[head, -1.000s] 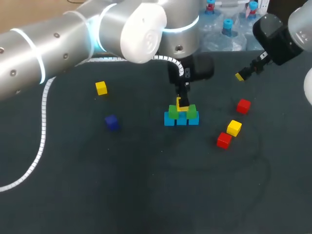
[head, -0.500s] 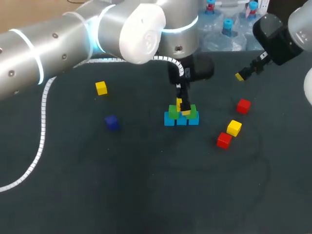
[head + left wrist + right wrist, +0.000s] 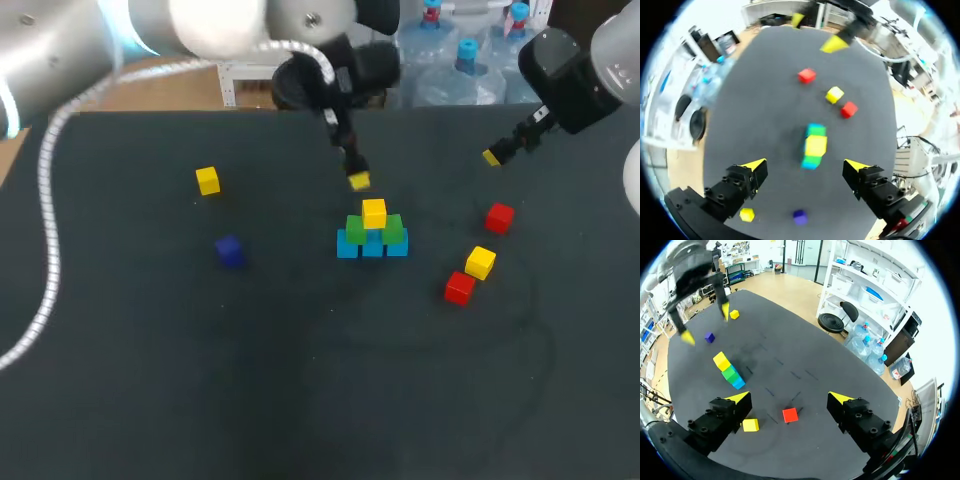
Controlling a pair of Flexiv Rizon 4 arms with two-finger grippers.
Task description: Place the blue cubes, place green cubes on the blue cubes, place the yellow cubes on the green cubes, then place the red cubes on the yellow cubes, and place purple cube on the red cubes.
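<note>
The head camera looks down on the table (image 3: 300,400) from above and behind. The left wrist camera faces almost straight down, high over the cube stack (image 3: 813,146). The right wrist camera stands farther, looking slantwise. All three share this stack.

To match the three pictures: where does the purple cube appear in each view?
Head view: purple cube left of the cube stack.
Left wrist view: purple cube at the bottom between the pincers, nearer than the cube stack.
Right wrist view: purple cube beyond the cube stack, near a yellow cube.
Shared landmark: the cube stack.
</note>
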